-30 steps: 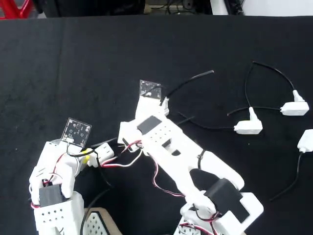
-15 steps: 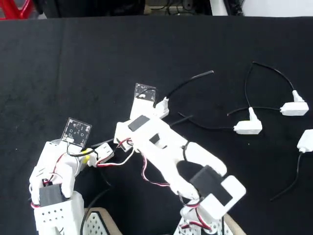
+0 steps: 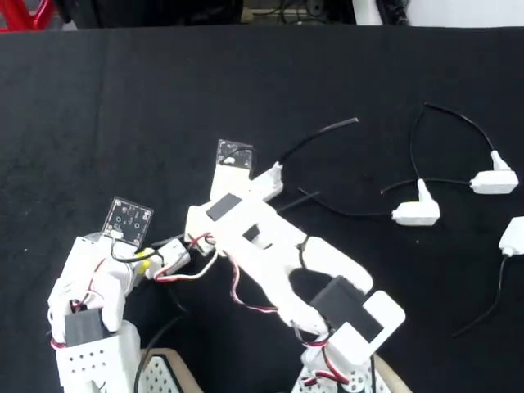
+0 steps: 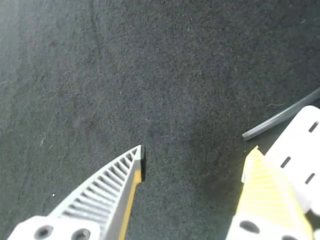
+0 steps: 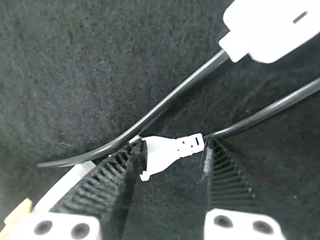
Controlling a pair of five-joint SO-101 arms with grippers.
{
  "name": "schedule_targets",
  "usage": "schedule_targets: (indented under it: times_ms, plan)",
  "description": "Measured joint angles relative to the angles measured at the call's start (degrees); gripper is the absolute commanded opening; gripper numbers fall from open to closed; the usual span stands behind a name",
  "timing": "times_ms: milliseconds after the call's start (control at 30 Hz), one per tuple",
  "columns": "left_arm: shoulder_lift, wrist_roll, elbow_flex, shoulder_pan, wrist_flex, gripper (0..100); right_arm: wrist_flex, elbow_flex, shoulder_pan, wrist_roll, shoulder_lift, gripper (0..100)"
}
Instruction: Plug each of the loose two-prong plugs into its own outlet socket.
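My right gripper [image 5: 172,152] has its black fingers part open around a small white two-prong plug [image 5: 170,150], whose black cord [image 5: 270,112] trails away. Beyond it lies a white outlet socket [image 5: 270,25] with its own cord. In the high view the right arm [image 3: 246,221] stretches over the middle of the black table, beside the left arm [image 3: 90,295]. My left gripper [image 4: 197,152] stands open just above the cloth, one finger white and one yellow. A white outlet socket [image 4: 300,150] with slots lies right beside the yellow finger.
Three more white socket pieces [image 3: 417,213] [image 3: 494,182] [image 3: 512,233] with black cords lie at the right side of the table [image 3: 123,98]. A loose cord [image 3: 319,135] runs up toward the middle. Red and white servo wires [image 3: 205,266] hang between the arms.
The right arm has swung to the left, and its wrist has moved closer to the left arm. The left arm has stayed still.
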Motion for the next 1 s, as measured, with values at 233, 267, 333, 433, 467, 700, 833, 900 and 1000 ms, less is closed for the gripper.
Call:
schedule_targets:
  times_ms: [233, 267, 333, 433, 467, 700, 833, 900, 1000]
  plan:
    - [0.00, 0.00, 0.00, 0.00, 0.00, 32, 1.49, -0.62, 0.00, 0.97, 0.00, 8.0]
    - [0.00, 0.00, 0.00, 0.00, 0.00, 32, 2.64, -1.05, 0.00, 2.02, 0.09, 3.7]
    - [0.00, 0.00, 0.00, 0.00, 0.00, 32, 4.22, -1.05, 0.00, 4.48, 0.09, 1.9]
    - [0.00, 0.00, 0.00, 0.00, 0.00, 32, 6.07, -1.23, -0.09, 10.99, 0.09, 1.0]
    - [0.00, 0.00, 0.00, 0.00, 0.00, 32, 7.30, -1.32, -0.09, 13.63, 0.09, 1.1]
    - [0.00, 0.00, 0.00, 0.00, 0.00, 32, 17.58, -2.99, 6.68, 26.73, 1.76, 1.1]
    - [0.00, 0.00, 0.00, 0.00, 0.00, 32, 26.02, -7.56, 10.81, 32.53, 2.46, 1.1]
    - [0.00, 0.00, 0.00, 0.00, 0.00, 32, 29.80, -9.76, 11.87, 34.64, 2.46, 1.1]
    - [0.00, 0.00, 0.00, 0.00, 0.00, 32, 32.79, -11.69, 13.54, 35.34, 2.11, 1.4]
